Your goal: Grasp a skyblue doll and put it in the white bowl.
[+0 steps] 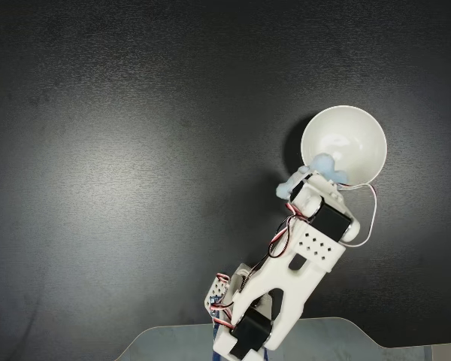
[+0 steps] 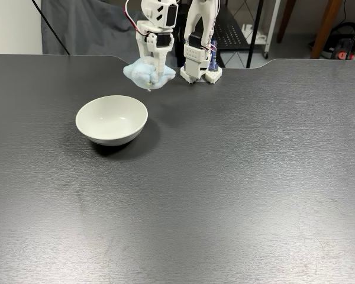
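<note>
Above glossy round white bowl [image 2: 112,119]: pincer [image 2: 155,76] w/ fluffy skyblue doll [image 2: 143,74].

Doll [image 2: 149,74]: pale blue; bowl [image 2: 112,120]: plain glossy white; table [image 2: 236,177]: dark grey, faintly mottled; arm [image 1: 297,274]: white.

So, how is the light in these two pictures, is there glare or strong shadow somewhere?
In the fixed view from above, the white bowl is nearly overexposed, with a dark shadow at its left rim, and the table fades darker toward the corners. In the fixed view from the front, the bowl casts a soft shadow to its right; the skyblue doll in the claw looks sharp.
</note>
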`<state>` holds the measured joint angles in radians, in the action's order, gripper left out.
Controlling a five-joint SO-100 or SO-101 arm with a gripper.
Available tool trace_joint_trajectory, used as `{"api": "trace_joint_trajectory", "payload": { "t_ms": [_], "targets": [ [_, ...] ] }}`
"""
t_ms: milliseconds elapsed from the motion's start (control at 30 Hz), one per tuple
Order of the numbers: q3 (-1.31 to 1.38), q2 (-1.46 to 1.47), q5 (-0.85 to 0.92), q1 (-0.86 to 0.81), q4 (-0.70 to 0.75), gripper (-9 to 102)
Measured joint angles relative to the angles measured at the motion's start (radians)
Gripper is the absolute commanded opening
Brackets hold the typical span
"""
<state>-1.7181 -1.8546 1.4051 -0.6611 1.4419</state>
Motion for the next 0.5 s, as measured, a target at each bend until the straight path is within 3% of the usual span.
{"api": "trace_joint_trajectory", "payload": {
  "t_ms": [500],
  "targets": [
    [0.206,0.206,-0.002,-0.003,-0.043,-1]
  ]
}}
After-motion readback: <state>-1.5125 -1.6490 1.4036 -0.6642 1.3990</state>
